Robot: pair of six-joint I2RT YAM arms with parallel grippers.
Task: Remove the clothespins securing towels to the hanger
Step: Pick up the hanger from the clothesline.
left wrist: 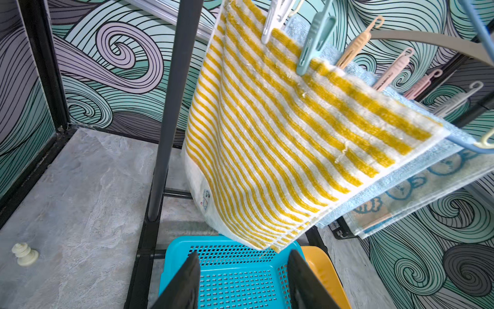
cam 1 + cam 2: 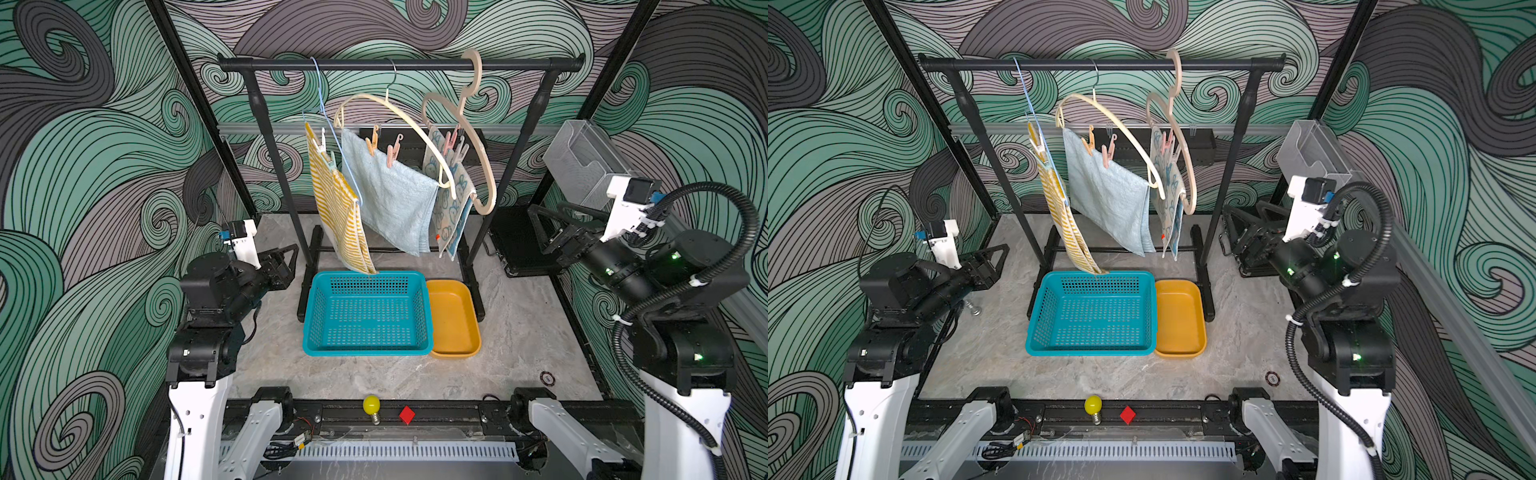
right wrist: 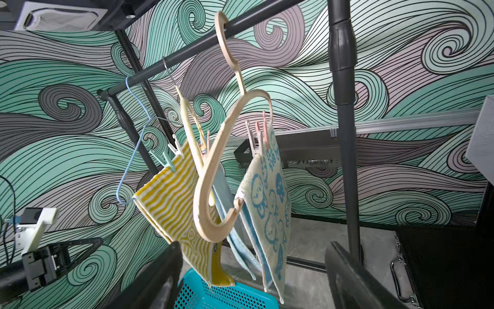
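Clothespins [image 1: 315, 42] (pinning towels [image 1: 280, 139]) hang well apart from left pincer [image 1: 244, 252].

A grey marbled table [image 2: 519, 332] carries everything. Between the left gripper [image 2: 291, 255] and the right gripper [image 2: 542, 228], and lower than both, a teal perforated basket [image 2: 368, 351] sits flat on it, nearer the left gripper. An orange tray [image 2: 454, 316] is set right against the basket's side toward the right gripper. The feet of a black rack [image 2: 308, 286] stand on the table just beyond the basket. Under the right gripper lies a black case [image 2: 519, 249]. A small round token [image 2: 547, 378] lies on the right gripper's side, near the front edge. A small cream piece [image 1: 24, 254] rests near the left gripper.
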